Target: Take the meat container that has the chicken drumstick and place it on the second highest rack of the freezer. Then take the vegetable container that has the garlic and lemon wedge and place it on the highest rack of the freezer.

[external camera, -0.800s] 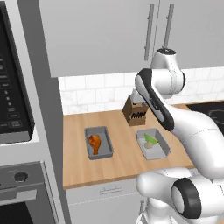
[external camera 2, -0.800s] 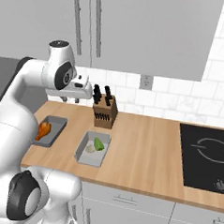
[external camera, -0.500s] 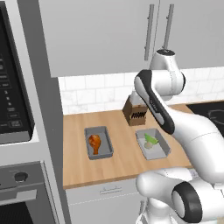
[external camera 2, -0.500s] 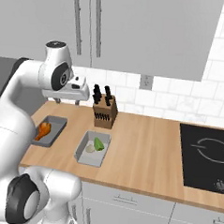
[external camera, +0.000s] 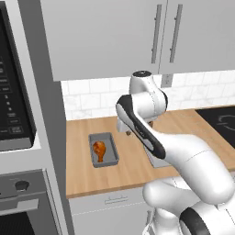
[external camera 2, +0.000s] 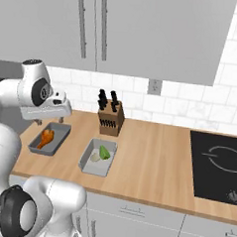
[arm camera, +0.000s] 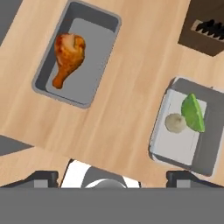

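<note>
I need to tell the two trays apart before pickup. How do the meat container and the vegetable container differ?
The meat container holds one orange-brown chicken drumstick; the vegetable container holds a pale garlic touching a green lemon wedge. In the right base view the meat container sits nearer the counter's left end, the vegetable container by the knife block. Both are grey rectangular trays.

Wooden counter (external camera 2: pixel 153 157), white tiled wall (external camera 2: pixel 190 107), grey upper cabinets (external camera 2: pixel 145 32).
</note>
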Robot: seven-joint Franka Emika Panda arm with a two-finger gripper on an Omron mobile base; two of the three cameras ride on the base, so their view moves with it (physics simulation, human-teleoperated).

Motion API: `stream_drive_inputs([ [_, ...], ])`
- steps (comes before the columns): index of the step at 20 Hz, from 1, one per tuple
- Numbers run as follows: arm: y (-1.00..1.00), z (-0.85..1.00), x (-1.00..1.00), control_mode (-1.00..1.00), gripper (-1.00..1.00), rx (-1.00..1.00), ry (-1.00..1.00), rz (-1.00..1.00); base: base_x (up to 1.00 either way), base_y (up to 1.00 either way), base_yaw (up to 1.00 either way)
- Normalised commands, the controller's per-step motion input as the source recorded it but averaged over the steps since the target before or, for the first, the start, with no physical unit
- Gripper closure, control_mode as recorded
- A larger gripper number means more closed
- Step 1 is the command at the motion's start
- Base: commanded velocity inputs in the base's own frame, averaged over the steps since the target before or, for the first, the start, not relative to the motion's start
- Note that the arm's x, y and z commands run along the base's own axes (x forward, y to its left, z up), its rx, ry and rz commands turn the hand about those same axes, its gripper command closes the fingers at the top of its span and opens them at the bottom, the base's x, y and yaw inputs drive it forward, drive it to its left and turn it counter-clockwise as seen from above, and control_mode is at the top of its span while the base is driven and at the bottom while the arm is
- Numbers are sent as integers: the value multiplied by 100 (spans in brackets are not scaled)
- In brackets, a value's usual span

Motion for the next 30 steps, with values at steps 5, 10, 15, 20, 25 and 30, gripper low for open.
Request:
stream_drive_inputs([
  [5,43,0,27,-100,-100,-9,8,38,0,0,0],
  [10,12,-6,22,-100,-100,-6,19,20,0,0,0],
  [15,18,-38,2,-100,-100,-3,2,20,0,0,0],
  [20,13,-46,-3,-100,-100,0,-6,20,0,0,0],
  [25,4,-51,-37,-100,-100,-3,0,12,0,0,0],
  [30,10,-41,2,-100,-100,-1,0,0,0,0,0],
])
